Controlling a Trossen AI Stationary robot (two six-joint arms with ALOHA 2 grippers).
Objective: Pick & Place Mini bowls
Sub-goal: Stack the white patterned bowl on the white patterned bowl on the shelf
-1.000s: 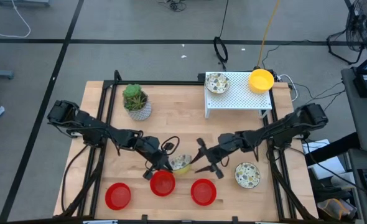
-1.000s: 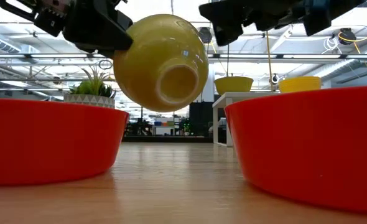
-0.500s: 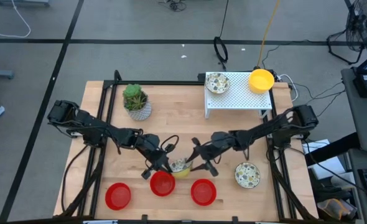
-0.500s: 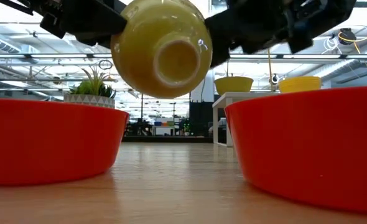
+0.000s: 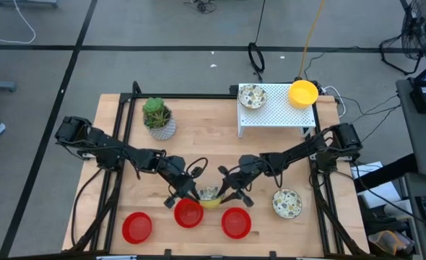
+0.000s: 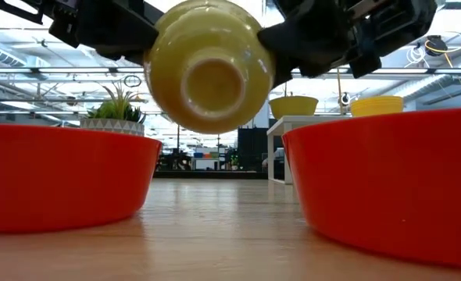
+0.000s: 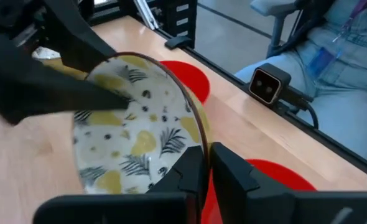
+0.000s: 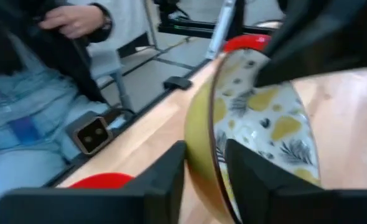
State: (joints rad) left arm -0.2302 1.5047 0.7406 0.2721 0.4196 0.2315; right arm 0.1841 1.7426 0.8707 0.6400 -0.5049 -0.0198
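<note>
A mini bowl, yellow outside and whitish with a leaf pattern inside, hangs above the table's near middle. In the low view the bowl is clear of the wood, tipped with its foot toward the near edge. My left gripper is shut on its left rim. My right gripper is open at its right side, one finger on either side of the rim. Three red bowls sit on their bases along the near edge. A patterned bowl sits to the right. My left gripper pinches the bowl's rim between its two fingers, one finger inside the bowl and one outside on the yellow wall. It comes level from the table's left. The bowl is lifted clear and tilted. My right gripper straddles the opposite rim; whether it touches, I cannot tell.
A white perforated rack at the far right carries a patterned bowl and a yellow bowl. A potted plant stands far left. A seated person is beyond the near edge, by a small camera.
My right gripper has moved toward the table's left, up to the held bowl, until its open fingers stand around the bowl's right rim. The bowl has tipped a little in the left gripper's hold, its foot turning more squarely toward the near edge.
</note>
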